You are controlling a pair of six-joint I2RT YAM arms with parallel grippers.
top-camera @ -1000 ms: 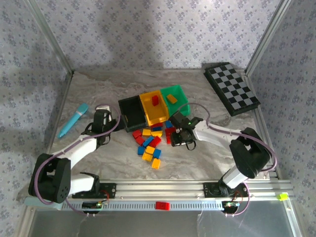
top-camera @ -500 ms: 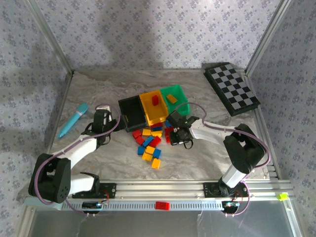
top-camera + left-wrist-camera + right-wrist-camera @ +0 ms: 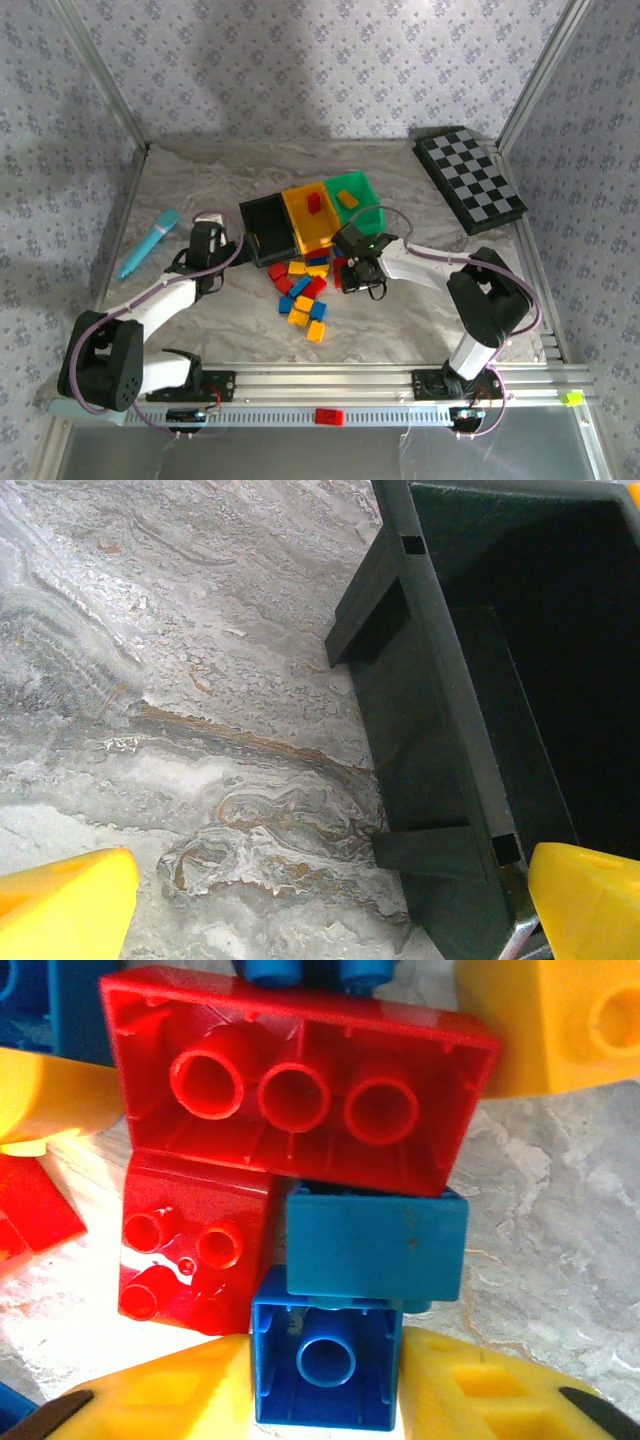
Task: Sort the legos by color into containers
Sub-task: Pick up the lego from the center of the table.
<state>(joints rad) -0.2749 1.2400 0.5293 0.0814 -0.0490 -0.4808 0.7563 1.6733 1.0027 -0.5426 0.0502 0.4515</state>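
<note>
From above, the right hand [image 3: 352,276] is low in the legos [image 3: 303,292] heaped at the middle of the table [image 3: 200,190], just in front of the containers [image 3: 312,222]. In the left wrist view, the left hand [image 3: 325,910] gapes wide beside the black bin [image 3: 520,680]. In the right wrist view, the right hand pinches a small blue brick [image 3: 325,1360] jammed against its neighbours, so I'd lift it straight up, slowly.

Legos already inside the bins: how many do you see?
2: a red lego in the yellow bin, a yellow-orange lego in the green bin. The black bin's dark inside may hide more.
</note>
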